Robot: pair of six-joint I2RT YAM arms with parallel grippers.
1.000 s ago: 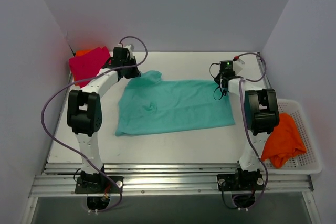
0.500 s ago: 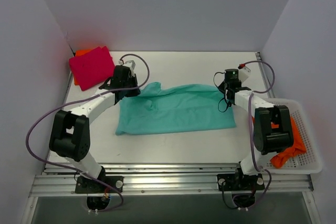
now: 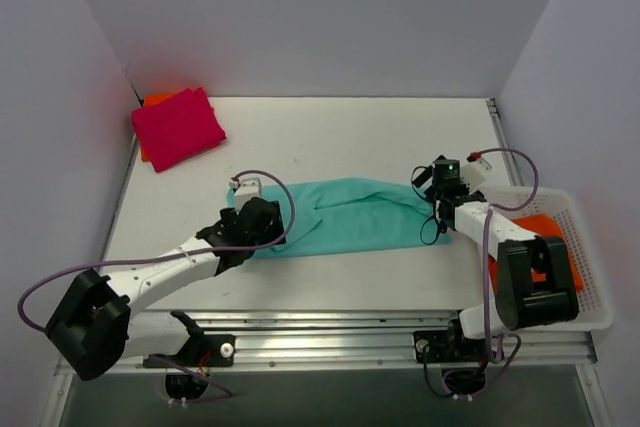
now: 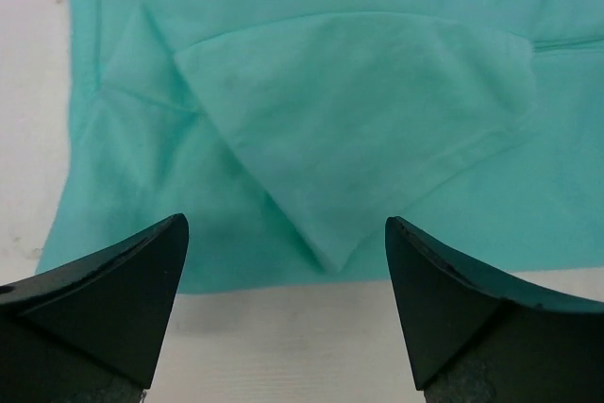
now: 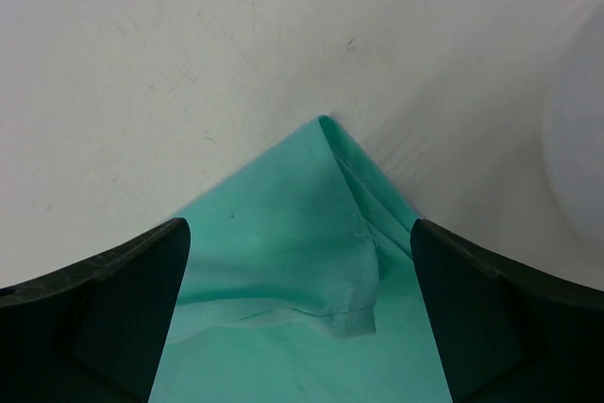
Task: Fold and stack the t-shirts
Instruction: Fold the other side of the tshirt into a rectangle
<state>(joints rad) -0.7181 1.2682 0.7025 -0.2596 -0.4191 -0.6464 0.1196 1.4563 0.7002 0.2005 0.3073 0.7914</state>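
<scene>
A teal t-shirt point(image 3: 350, 215) lies folded into a long strip across the middle of the table point(image 3: 330, 137). My left gripper point(image 3: 258, 227) hovers open at the strip's left end. In the left wrist view the fingers point(image 4: 113, 299) stand wide apart just short of the teal t-shirt's point(image 4: 349, 129) near edge, holding nothing. My right gripper point(image 3: 436, 199) is open over the right end, and a corner of the teal cloth point(image 5: 302, 233) lies loose between its fingers point(image 5: 113, 309). A folded magenta t-shirt point(image 3: 178, 127) rests on an orange one point(image 3: 150, 102) at the back left.
A white basket point(image 3: 590, 287) stands at the table's right edge with a crumpled orange t-shirt point(image 3: 548, 225) in it, partly hidden by the right arm. Walls close in the back and both sides. A metal rail point(image 3: 320, 347) runs along the near edge.
Both grippers carried the teal shirt's far edge toward the near edge, folding only part of it over. Both then opened and let go of the cloth.
</scene>
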